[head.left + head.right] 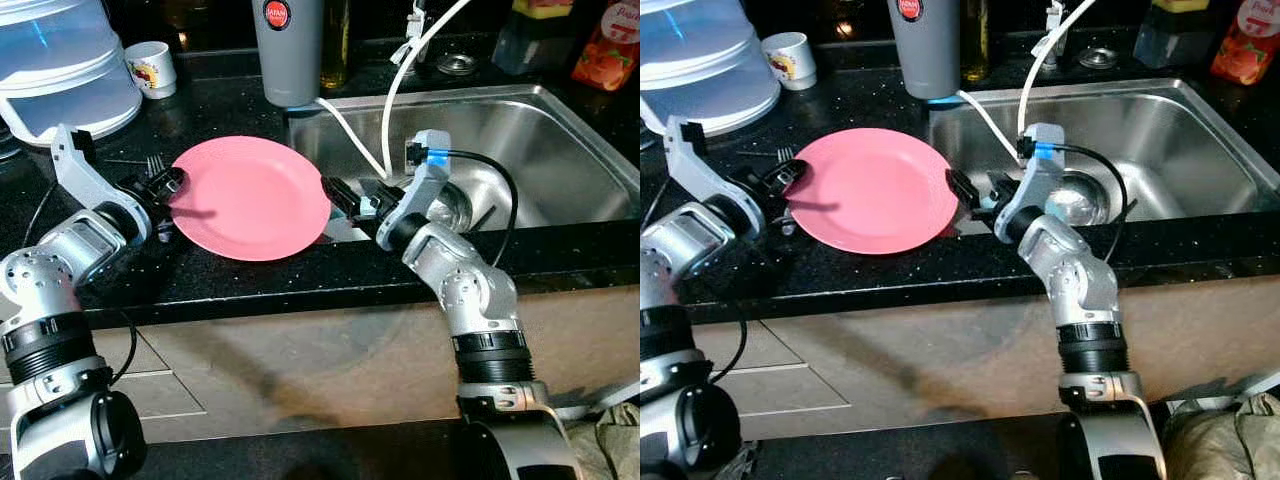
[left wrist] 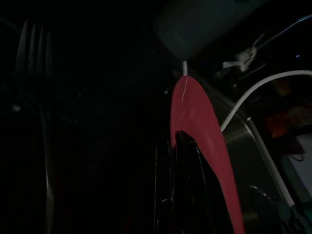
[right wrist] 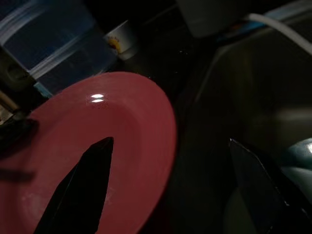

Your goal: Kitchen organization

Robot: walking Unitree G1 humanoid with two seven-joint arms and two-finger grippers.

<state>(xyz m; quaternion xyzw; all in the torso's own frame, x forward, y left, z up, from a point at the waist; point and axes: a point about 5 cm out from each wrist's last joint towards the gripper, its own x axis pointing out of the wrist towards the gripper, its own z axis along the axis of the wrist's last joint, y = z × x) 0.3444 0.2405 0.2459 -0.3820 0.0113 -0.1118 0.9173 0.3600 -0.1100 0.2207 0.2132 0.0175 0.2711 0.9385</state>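
A pink plate (image 1: 250, 200) is held up above the black counter (image 1: 230, 280), just left of the sink. My left gripper (image 1: 172, 185) is at the plate's left rim and shut on it, with one black finger (image 2: 187, 170) lying over the rim. At the plate's right rim my right gripper (image 1: 335, 195) stands open. One of its fingers (image 3: 83, 190) is over the plate and the other is toward the sink. A fork (image 1: 155, 165) lies on the counter beside the left gripper.
The steel sink (image 1: 520, 150) is to the right, with a white hose (image 1: 400, 90) curving into it. A grey tumbler (image 1: 288, 50), a white cup (image 1: 152, 68) and a clear plastic container (image 1: 60, 70) stand behind the plate. A juice carton (image 1: 610, 45) is at the far right.
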